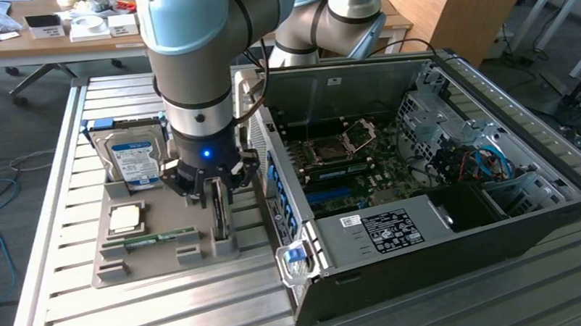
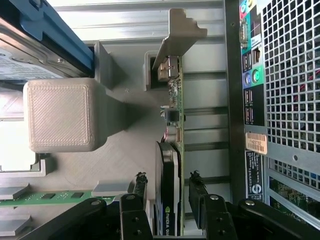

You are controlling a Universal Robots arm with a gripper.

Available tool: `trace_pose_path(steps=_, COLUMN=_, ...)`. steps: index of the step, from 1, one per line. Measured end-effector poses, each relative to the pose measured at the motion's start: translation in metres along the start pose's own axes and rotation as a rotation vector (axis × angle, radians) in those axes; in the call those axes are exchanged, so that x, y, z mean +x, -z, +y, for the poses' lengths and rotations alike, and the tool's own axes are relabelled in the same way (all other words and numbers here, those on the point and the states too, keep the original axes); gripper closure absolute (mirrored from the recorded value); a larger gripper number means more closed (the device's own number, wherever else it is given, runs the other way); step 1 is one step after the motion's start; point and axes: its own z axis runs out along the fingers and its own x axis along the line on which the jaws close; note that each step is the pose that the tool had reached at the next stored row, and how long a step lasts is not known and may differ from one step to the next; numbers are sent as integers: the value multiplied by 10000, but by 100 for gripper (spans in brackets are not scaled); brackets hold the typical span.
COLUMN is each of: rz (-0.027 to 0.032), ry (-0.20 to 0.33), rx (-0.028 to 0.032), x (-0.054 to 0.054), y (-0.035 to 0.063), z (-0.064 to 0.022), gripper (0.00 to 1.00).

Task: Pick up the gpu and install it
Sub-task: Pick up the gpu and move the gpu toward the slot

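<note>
**Pincer straddles the gpu, grip not yet made**

The open computer case [image 1: 447, 201] lies on the slatted worktop [image 1: 73, 315], with the grey tray [image 1: 158, 262] just beside its rear panel. The gpu [image 2: 172, 125] stands on edge in a tray slot, its silvery bracket [image 2: 177, 35] at the end away from the pincer [image 2: 168, 177]. This looks like the pick-up step. The pincer is partly open, one finger either side of the card with slim gaps, holding nothing. A sound grip calls for square closing and a straight lift, because the case wall and the upright hard drive [image 1: 136, 157] flank the card. A RAM stick [image 1: 157, 239] lies nearby.

Robotics lab: slatted metal bench [image 1: 131, 313], cluttered desks [image 1: 16, 44]
</note>
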Motion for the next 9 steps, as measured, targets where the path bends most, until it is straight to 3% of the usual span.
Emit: trace_pose_path(steps=9, rz=2, ry=-1, rx=0, x=3, y=-12, z=19, gripper=53)
